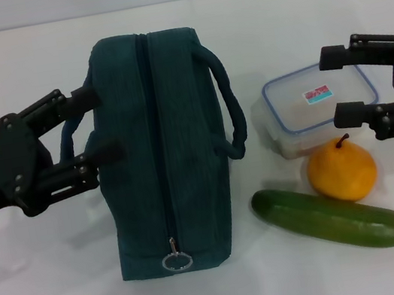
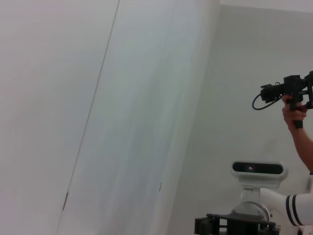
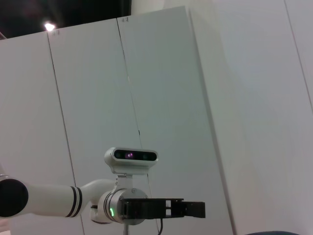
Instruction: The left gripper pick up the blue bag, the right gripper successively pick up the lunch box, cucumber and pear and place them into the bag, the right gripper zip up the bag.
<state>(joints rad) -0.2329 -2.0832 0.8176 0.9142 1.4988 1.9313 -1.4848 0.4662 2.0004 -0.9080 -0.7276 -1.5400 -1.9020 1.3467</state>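
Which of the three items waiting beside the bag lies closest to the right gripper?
The lunch box: it sits below and just in front of the open fingers of the right gripper, while the pear and cucumber lie nearer the table's front edge.

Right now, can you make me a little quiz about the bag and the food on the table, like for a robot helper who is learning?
1. True or false: the zipper on the blue bag is closed.
2. Which thing lies nearest the front edge of the table: A the lunch box, B the pear, C the cucumber?
3. Fill in: the left gripper has its open fingers on either side of one bag ____.

Key
1. True. The zipper line runs shut along the top, with the ring pull at the near end.
2. C.
3. Handle. The right gripper is open too, higher than the lunch box, holding nothing.
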